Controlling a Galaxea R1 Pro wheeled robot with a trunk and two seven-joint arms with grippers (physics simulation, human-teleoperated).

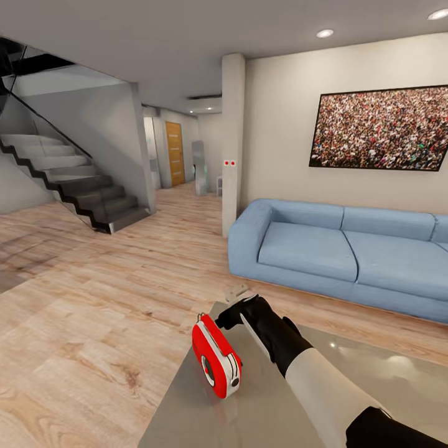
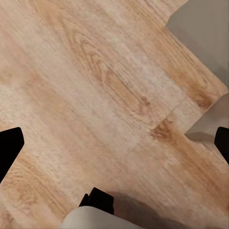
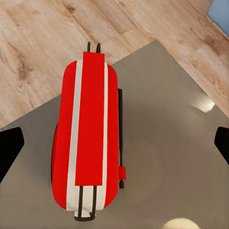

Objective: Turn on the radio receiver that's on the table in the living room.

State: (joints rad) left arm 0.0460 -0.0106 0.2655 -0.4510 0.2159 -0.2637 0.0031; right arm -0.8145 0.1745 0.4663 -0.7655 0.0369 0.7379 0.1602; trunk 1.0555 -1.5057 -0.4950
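Note:
The red radio receiver (image 1: 216,356) stands upright near the left corner of the glossy grey table (image 1: 186,417), its round dial facing the front left. My right gripper (image 1: 232,315) hovers just behind and above it, apart from it. In the right wrist view the radio receiver (image 3: 88,133) is seen from above, with its red-and-white top band and thin handle. The right gripper (image 3: 114,148) is open, one black fingertip (image 3: 9,152) far out on each side. The left gripper (image 2: 114,145) is open over the wood floor (image 2: 95,95), holding nothing.
A blue sofa (image 1: 348,249) runs behind the table under a crowd picture (image 1: 379,127). A pillar (image 1: 232,143) stands left of the sofa, with a staircase (image 1: 74,180) at the far left. Light wood floor (image 1: 93,311) spreads left of the table. A grey table corner (image 2: 205,28) shows in the left wrist view.

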